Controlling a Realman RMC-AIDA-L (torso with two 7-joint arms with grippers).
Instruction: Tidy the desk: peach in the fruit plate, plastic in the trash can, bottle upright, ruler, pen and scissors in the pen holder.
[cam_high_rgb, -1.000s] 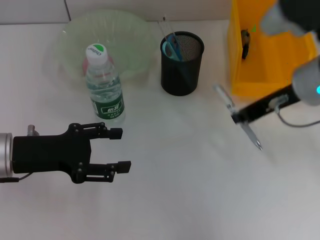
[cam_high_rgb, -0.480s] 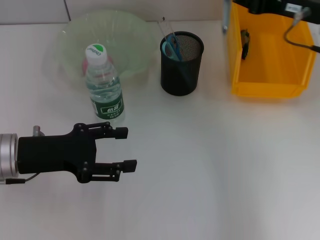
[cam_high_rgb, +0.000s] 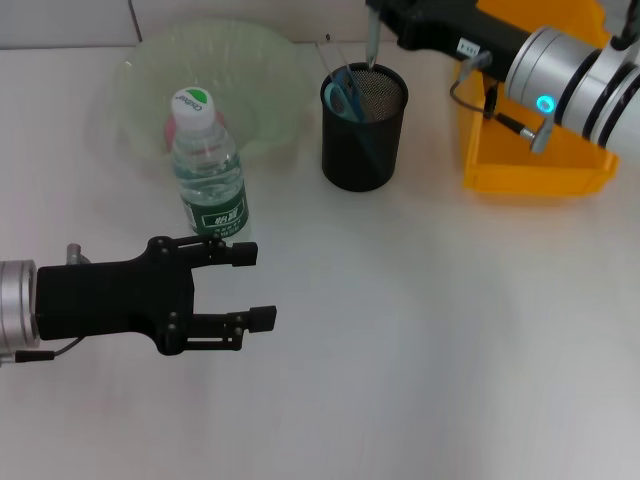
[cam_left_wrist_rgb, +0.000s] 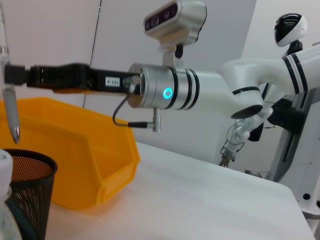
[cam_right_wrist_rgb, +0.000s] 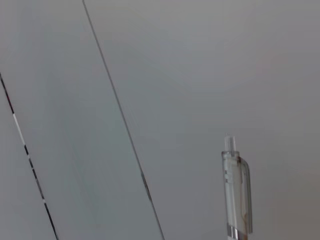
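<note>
My right gripper is shut on a clear pen, which hangs tip down just above the black mesh pen holder. The left wrist view shows the same pen above the pen holder's rim. Blue-handled scissors and a clear ruler stand in the holder. The bottle stands upright in front of the green fruit plate. A pink peach shows partly behind the bottle. My left gripper is open, low over the table near the bottle.
The yellow trash can stands right of the pen holder, partly covered by my right arm; its inside is mostly hidden. White table stretches across the front and right.
My right arm has lifted the pen off the table right of the holder, swung over the yellow bin and now holds it above the pen holder. The left gripper crept slightly right.
</note>
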